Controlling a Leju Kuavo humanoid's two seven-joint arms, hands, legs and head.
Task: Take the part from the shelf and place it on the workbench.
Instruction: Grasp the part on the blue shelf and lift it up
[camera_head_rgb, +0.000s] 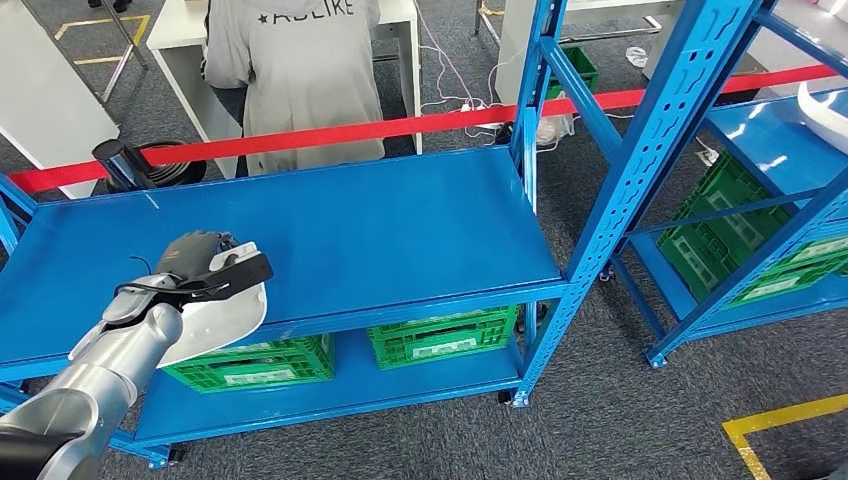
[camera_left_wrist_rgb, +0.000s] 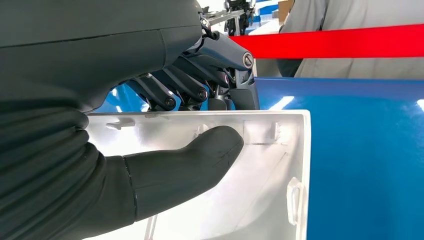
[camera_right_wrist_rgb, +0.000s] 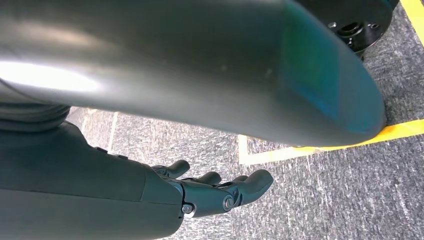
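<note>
Nearest, the left hand (camera_head_rgb: 200, 262) grips the white part (camera_head_rgb: 218, 322), thumb (camera_left_wrist_rgb: 200, 155) pressed into its smooth, hollow inner face, dark fingers (camera_left_wrist_rgb: 200, 92) over its upper rim. It hangs at the front edge of the blue shelf (camera_head_rgb: 360, 230), whose flat glossy top lies bare beyond. The right hand (camera_right_wrist_rgb: 220, 192) hangs released over grey carpet (camera_right_wrist_rgb: 350, 190). Farther off, a red tape (camera_head_rgb: 420, 125) and a person (camera_head_rgb: 300, 70).

A workshop: blue steel racking (camera_head_rgb: 600, 200) beyond the left hand (camera_head_rgb: 200, 262), green crates (camera_head_rgb: 445, 335) below it, red barrier tape (camera_head_rgb: 400, 128) behind.
</note>
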